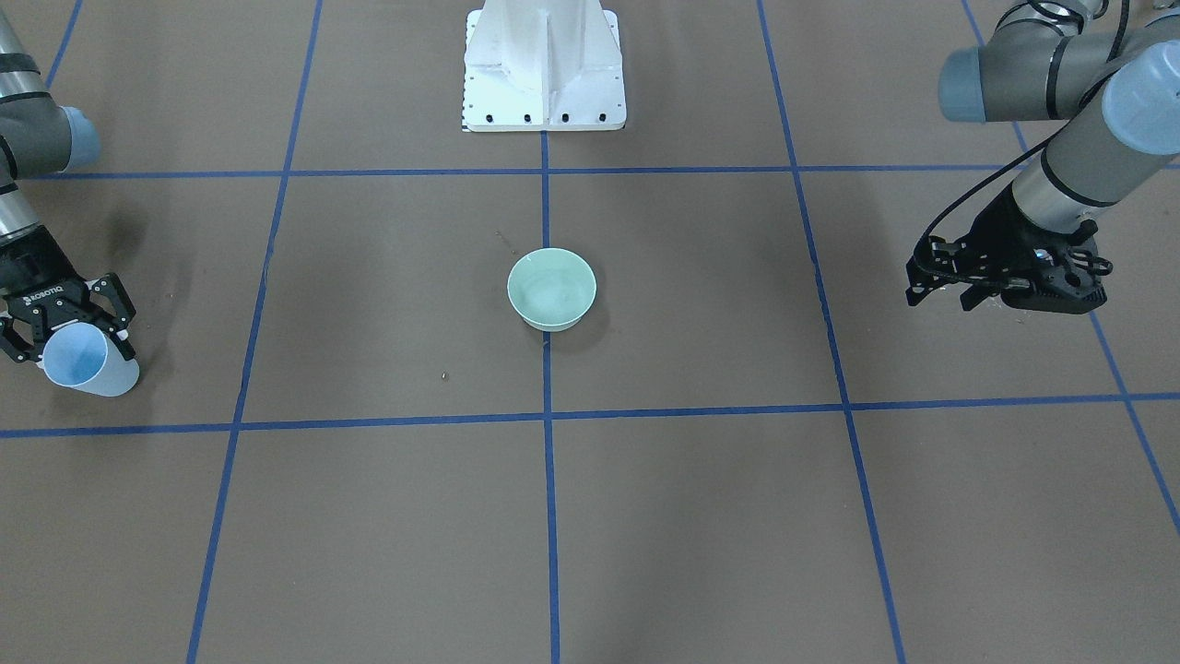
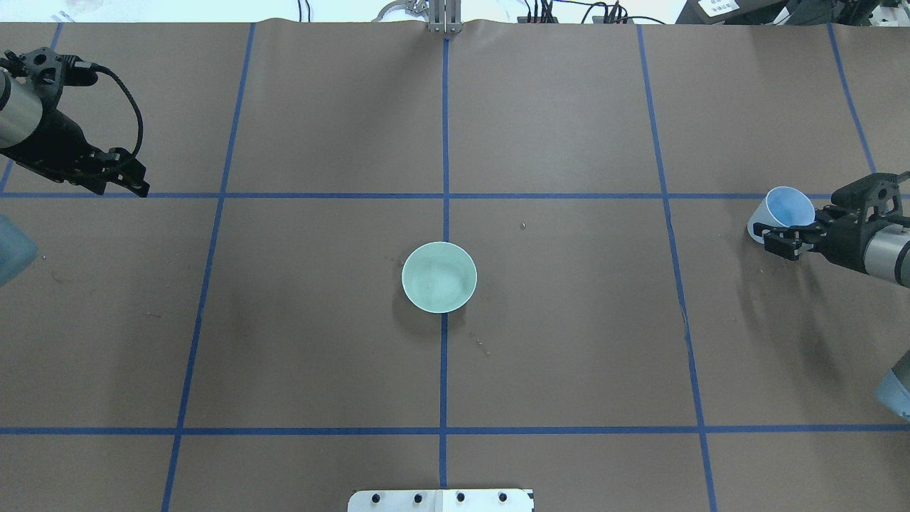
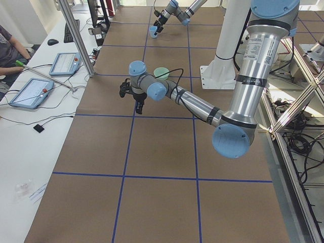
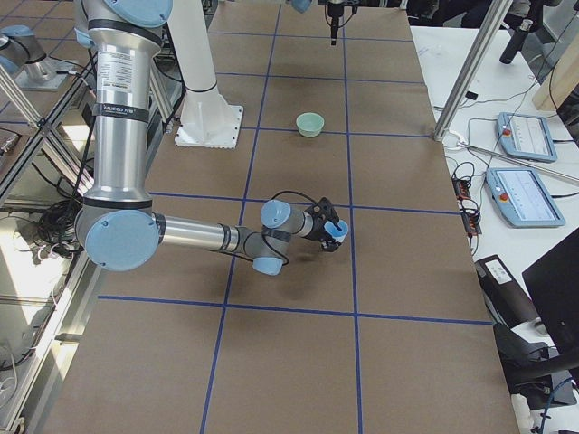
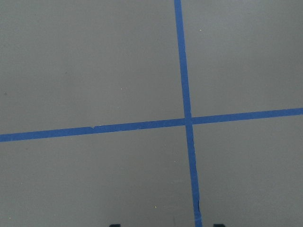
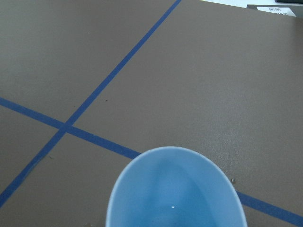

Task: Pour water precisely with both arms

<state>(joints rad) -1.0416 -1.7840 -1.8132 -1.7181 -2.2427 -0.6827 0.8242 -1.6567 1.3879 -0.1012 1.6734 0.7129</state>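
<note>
My right gripper [image 1: 72,350] is opening around a pale blue cup [image 1: 88,361], which is tilted at the table's right end [image 2: 782,208]. The right wrist view looks into the cup [image 6: 175,189]. A little clear water [image 6: 173,206] shows one white glint at its bottom. A pale green bowl [image 2: 439,276] stands at the table's centre on the blue tape line, far from both grippers. My left gripper [image 2: 128,183] hangs open and holds nothing over the table's far left [image 1: 936,297]. Its wrist view shows only brown table and crossing tape.
The white pedestal base [image 1: 544,69] stands at the robot's edge, behind the bowl. Brown paper with a blue tape grid [image 2: 444,430] covers the table. A seated person [image 3: 7,50] and tablets [image 3: 30,92] are at a side desk.
</note>
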